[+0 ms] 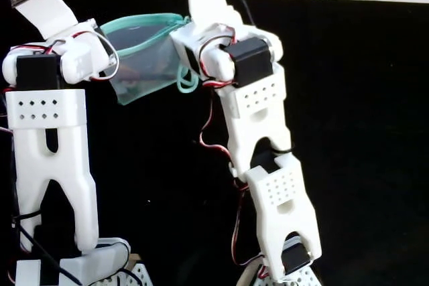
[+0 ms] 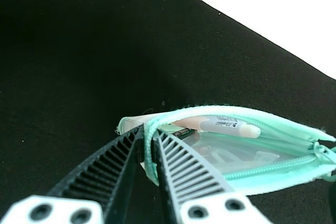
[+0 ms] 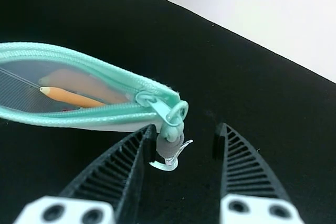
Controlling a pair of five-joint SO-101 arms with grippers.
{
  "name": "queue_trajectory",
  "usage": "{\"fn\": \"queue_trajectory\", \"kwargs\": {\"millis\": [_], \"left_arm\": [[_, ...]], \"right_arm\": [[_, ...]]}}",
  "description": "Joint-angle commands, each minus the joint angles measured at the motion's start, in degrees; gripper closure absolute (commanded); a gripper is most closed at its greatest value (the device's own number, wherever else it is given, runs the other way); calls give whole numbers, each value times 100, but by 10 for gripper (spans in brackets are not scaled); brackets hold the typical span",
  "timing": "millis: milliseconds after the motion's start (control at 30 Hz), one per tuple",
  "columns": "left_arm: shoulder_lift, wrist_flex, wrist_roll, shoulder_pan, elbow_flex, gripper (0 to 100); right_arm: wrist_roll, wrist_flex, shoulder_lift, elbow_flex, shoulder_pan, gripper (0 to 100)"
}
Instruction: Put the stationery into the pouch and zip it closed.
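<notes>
As left hand (image 2: 149,132) pinches one end, pouch (image 2: 239,153) runs toward spread right hand (image 3: 186,128).

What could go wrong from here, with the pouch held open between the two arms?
1. The right gripper is open, and the zipper pull sits against one finger, off centre. Shutting may miss it or let it slip.
2. The left gripper pinches only the end edge of the pouch. With the mouth open, the pencil or white pen might slide out if it tilts.
</notes>
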Motion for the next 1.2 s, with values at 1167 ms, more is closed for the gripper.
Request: {"fn": "queue_trajectory", "kwargs": {"millis": [1167], "left_arm": [[286,35,0,75,101,992]], "right_arm": [[44,57,611,-374,646,817]]}}
